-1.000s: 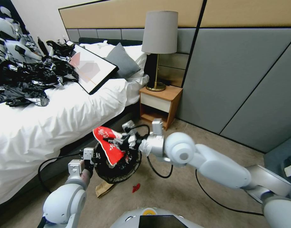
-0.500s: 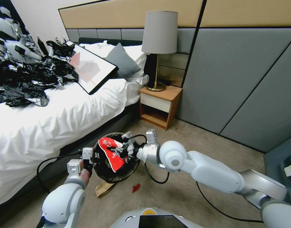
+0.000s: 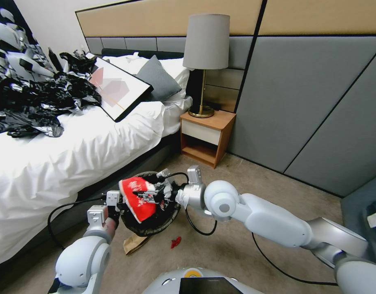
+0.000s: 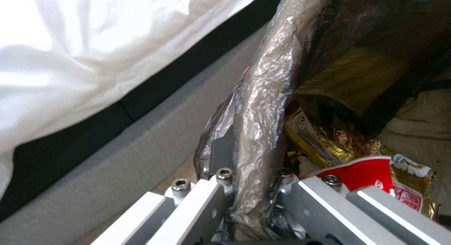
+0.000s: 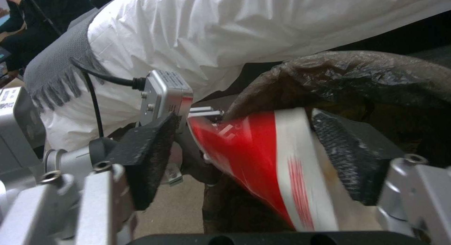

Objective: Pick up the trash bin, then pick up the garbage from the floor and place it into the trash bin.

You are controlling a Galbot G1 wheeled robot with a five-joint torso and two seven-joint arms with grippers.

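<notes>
The trash bin (image 3: 155, 222), with its black liner over the rim, hangs just above the carpet beside the bed. My left gripper (image 3: 114, 203) is shut on its rim, one finger on each side of the crinkled liner (image 4: 263, 107). My right gripper (image 3: 154, 196) sits over the bin mouth with its jaws wide apart. A red-and-white packet (image 3: 137, 200) lies loose between its pads (image 5: 150, 157), tilting into the bin (image 5: 357, 76). Gold wrappers (image 4: 324, 143) and another red packet (image 4: 362, 173) lie inside. On the floor are a flat brown paper bag (image 3: 135, 243) and a red scrap (image 3: 175, 242).
The white bed (image 3: 73, 155) runs along the left, carrying a heap of shiny black bags (image 3: 32, 102) and a framed picture (image 3: 118, 87). A wooden nightstand (image 3: 206, 134) with a lamp (image 3: 204, 61) stands behind the bin. Grey wall panels close the right side. Open carpet (image 3: 245, 261) lies in front.
My right gripper came down and left over the bin mouth and its jaws opened. The red-and-white packet tipped from hanging upright to lying flatter, towards the left rim. The left arm stayed still.
</notes>
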